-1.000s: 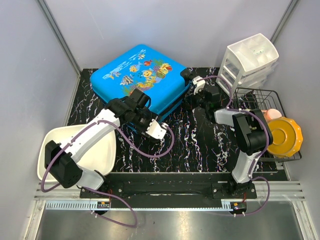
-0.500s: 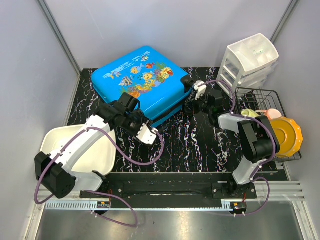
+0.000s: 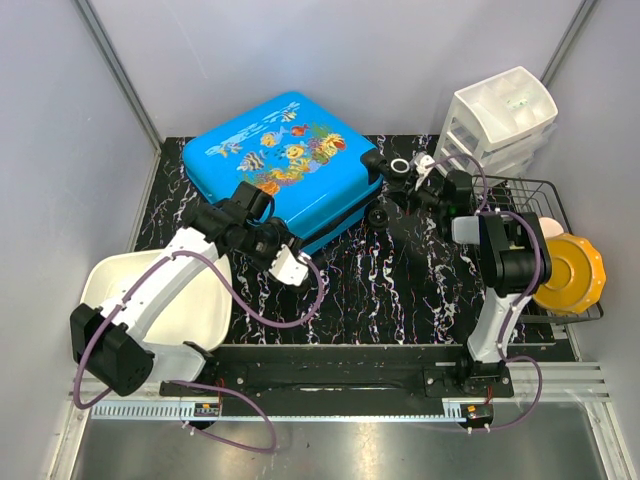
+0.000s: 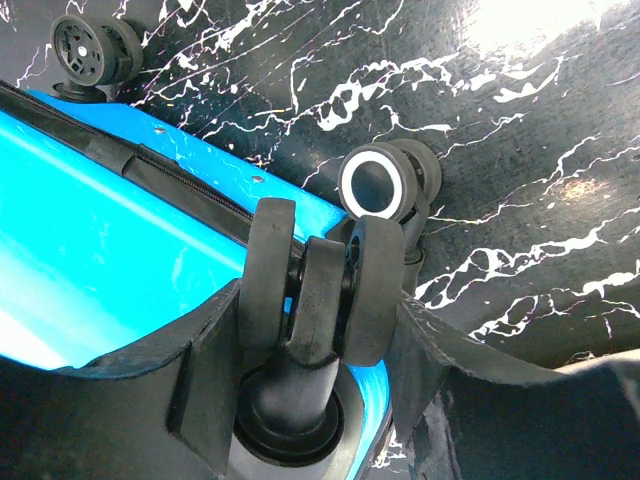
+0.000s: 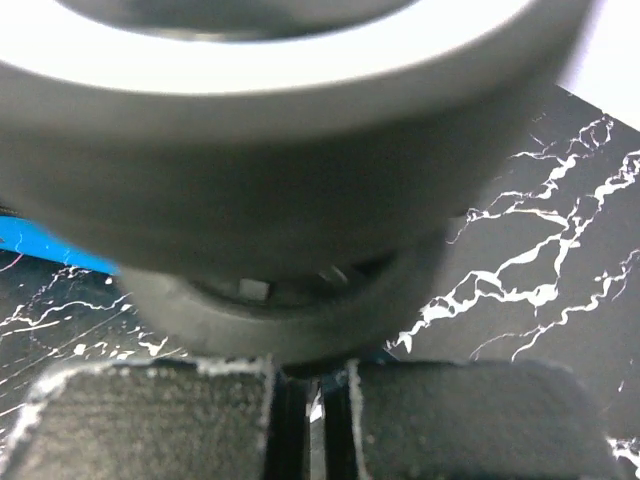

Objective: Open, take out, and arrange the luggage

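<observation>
The luggage [image 3: 280, 160], a bright-blue fish-print suitcase, lies flat and closed at the back left of the mat. My left gripper [image 3: 262, 232] is at its near corner, shut on a black double wheel [image 4: 310, 290], with one finger on each side of it. A white-ringed wheel [image 4: 375, 185] sits just beyond, and the blue shell [image 4: 110, 260] fills the left of that view. My right gripper [image 3: 405, 188] is at the luggage's right corner, next to a white-ringed wheel [image 3: 400, 165]. Its fingers [image 5: 150, 420] are almost together, with a large blurred wheel [image 5: 300, 150] right at their tips.
A white drawer unit [image 3: 500, 120] stands at the back right. A black wire basket [image 3: 505, 188] in front of it holds a yellow plate [image 3: 570, 270] and a pink item [image 3: 545, 228]. A white tub [image 3: 150, 300] sits at the near left under the left arm.
The luggage has swung and shifted slightly. My left gripper has moved slightly left with it, still holding the wheel. My right gripper has drawn to the right, towards the basket.
</observation>
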Tool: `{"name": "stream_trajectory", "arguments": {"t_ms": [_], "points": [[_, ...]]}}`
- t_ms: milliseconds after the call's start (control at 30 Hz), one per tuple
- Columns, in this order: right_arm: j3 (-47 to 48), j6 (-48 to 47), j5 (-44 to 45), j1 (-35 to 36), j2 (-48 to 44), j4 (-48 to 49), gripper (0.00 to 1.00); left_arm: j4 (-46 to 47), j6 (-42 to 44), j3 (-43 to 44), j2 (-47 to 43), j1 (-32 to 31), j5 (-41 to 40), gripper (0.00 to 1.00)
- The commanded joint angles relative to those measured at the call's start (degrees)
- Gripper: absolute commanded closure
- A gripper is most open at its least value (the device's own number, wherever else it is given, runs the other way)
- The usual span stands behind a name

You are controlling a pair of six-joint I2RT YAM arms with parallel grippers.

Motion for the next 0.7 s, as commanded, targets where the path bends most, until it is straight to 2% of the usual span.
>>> {"name": "stream_trajectory", "arguments": {"t_ms": [0,200,667], "points": [[10.08,0.06,2.16,-7.02,4.53,10.02,1.0,-13.8,-4.7,-1.22,1.22,6.35,-13.8,1.0],[22.72,2.95,-4.36,-7.11,12.18,8.97,1.0,-14.15,-3.38,-1.66,1.75,7.23,-13.89,1.0],[51.66,6.65,-9.47,-4.12,31.87,2.73,1.0,-14.94,-1.36,-1.67,4.99,7.32,-13.53,1.0]]}}
